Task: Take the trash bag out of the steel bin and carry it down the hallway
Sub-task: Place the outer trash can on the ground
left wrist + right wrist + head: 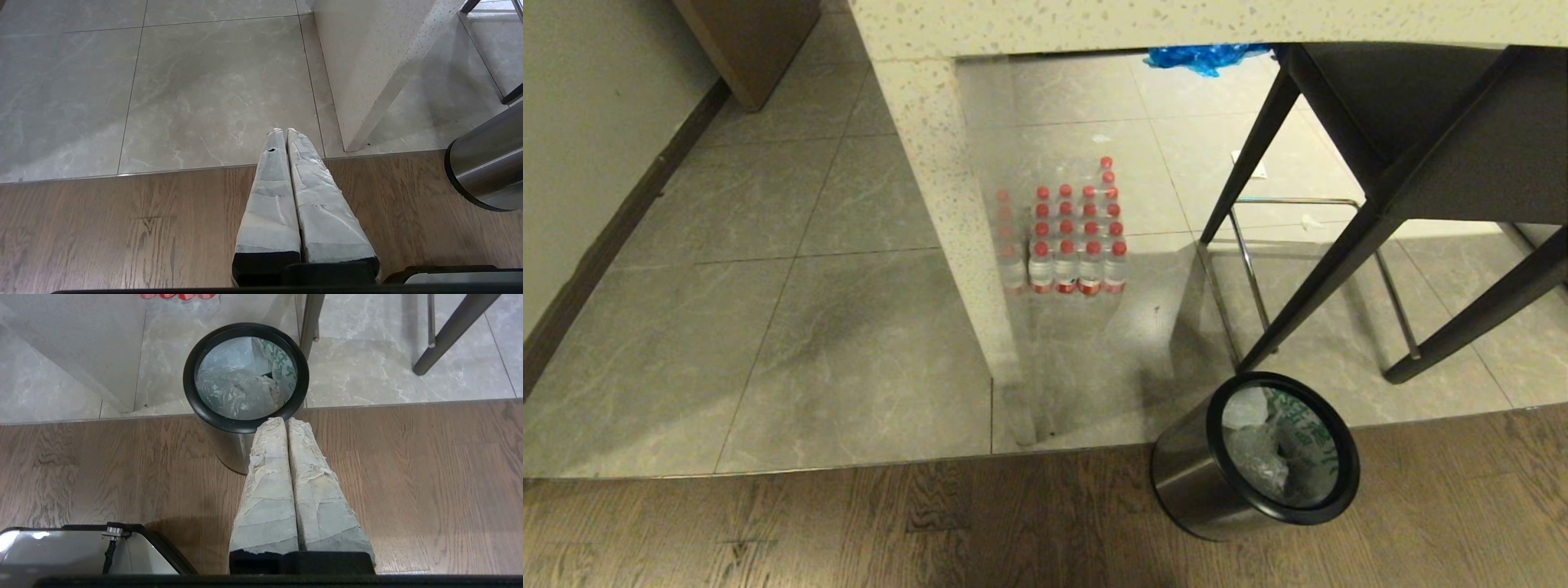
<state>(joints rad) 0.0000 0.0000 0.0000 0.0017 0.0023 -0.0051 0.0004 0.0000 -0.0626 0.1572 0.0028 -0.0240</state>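
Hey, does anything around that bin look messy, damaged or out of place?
Mostly tidy. A crumpled blue plastic sheet lies on the tiles beyond the counter, and the bag sits loosely bunched inside the bin.

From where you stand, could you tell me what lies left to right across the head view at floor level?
Wall baseboard → speckled counter leg → pack of red-capped water bottles → steel bin with the trash bag inside → dark stool legs.

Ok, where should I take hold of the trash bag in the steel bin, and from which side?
Grip the trash bag at its crumpled upper folds inside the steel bin's black rim, coming straight down from above. The bin stands upright and its wall hides the rest, so only the open top gives access. The right gripper, shut, is nearest.
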